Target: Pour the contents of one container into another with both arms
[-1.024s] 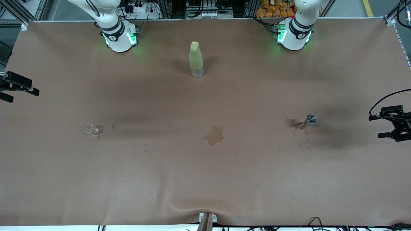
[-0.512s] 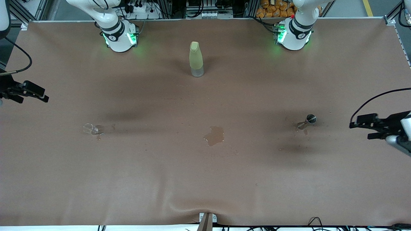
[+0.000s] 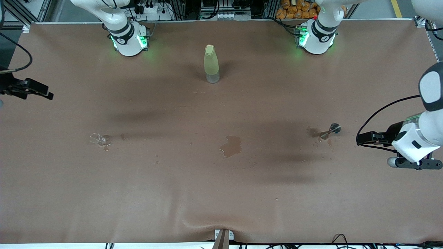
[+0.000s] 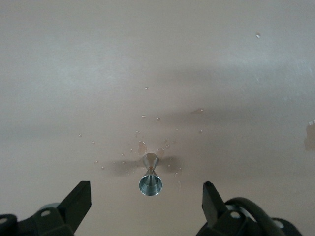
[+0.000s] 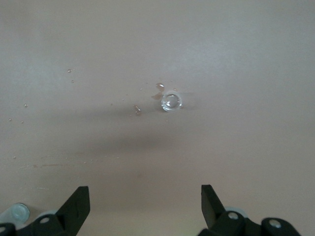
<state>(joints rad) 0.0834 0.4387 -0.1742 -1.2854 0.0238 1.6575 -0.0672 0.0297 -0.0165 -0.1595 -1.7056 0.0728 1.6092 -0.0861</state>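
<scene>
White arms hover high, left claw (image 4: 146,204) open facing goblet (image 4: 150,178)

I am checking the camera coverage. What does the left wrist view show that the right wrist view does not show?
Only the left wrist view shows the small stemmed goblet, standing among spilled drops between the open left gripper's fingers.

Only the right wrist view shows the tiny clear cup, farther ahead of the open right gripper, with a few drops beside it.

Both show the brown table cover and neither gripper holds anything.
</scene>
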